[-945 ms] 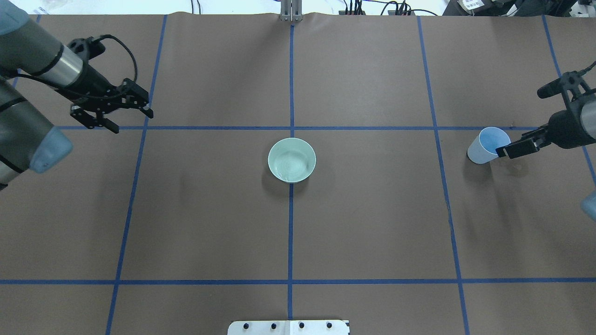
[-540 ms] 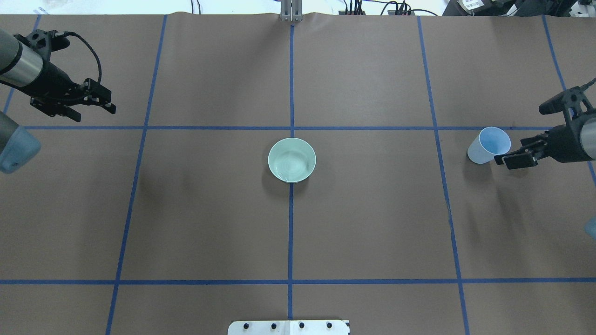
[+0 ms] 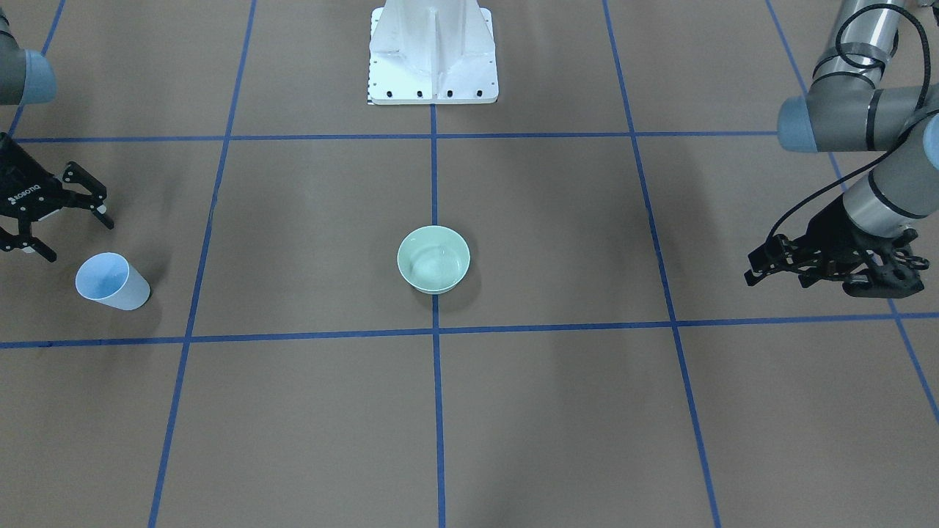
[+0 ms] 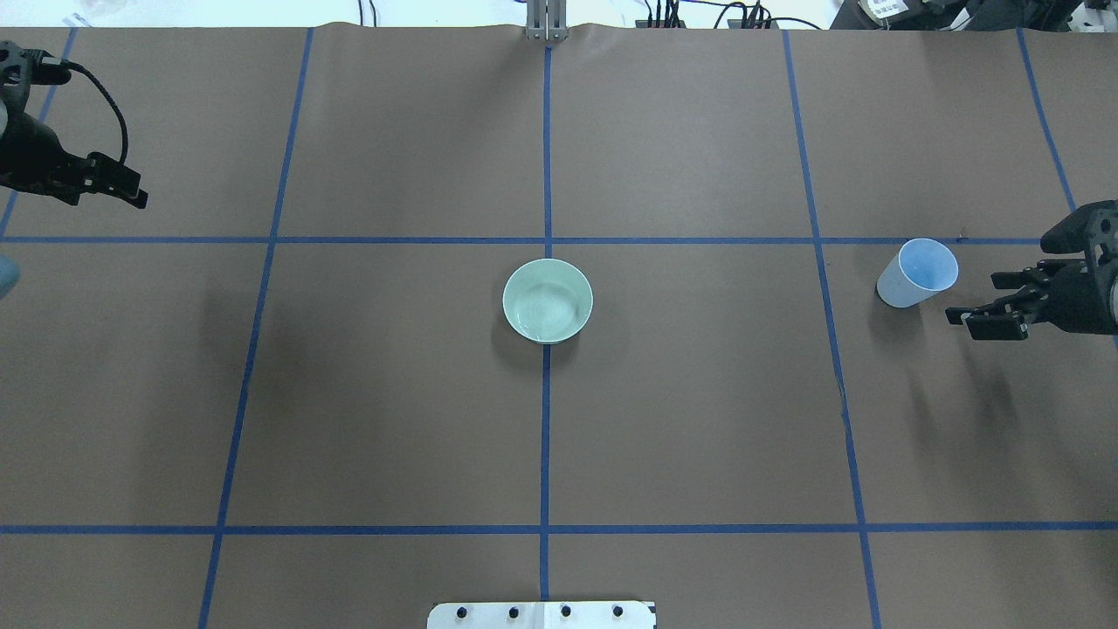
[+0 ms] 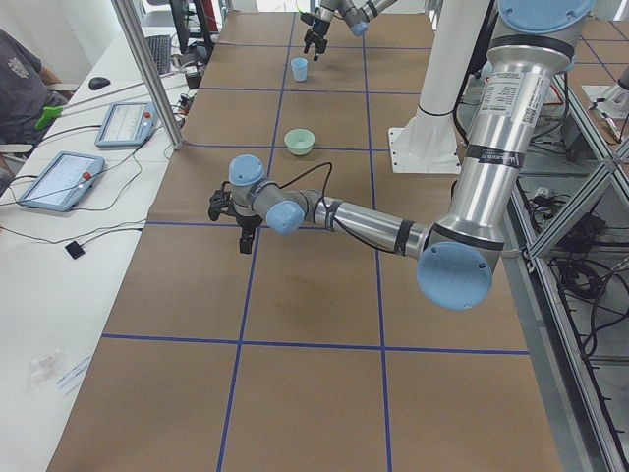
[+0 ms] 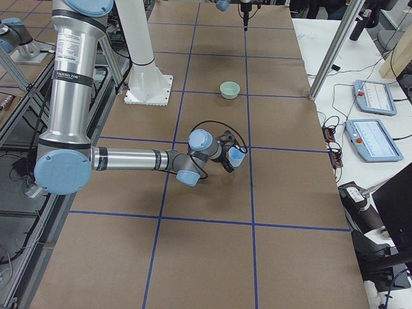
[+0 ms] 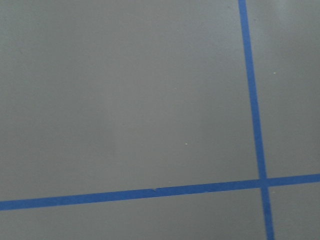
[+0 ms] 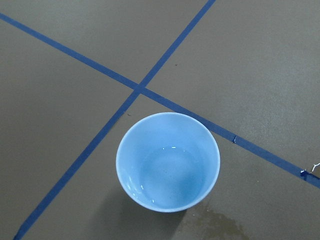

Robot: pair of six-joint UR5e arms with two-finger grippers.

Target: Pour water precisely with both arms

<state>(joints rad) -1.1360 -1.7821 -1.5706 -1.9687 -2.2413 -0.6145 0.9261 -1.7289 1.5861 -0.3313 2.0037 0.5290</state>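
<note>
Mostly matt stuff here, plus a few shiny bits.
The table cover (image 4: 393, 393) looks like flat brown paper with zero shine, and the blue tape (image 4: 545, 437) lines on it are smooth and catch a little light. The bowl (image 4: 548, 300) is pale green and glossy, probably glazed ceramic, but it's too small to be sure. The cup (image 8: 132, 165) is smooth light blue plastic, and the water (image 8: 172, 148) inside shows only as wet white glints. The left arm (image 3: 891, 183) and right arm (image 6: 129, 159) have satin silver metal tubes with smooth blue plastic caps. The pedestal (image 3: 433, 51) is white painted metal.
</note>
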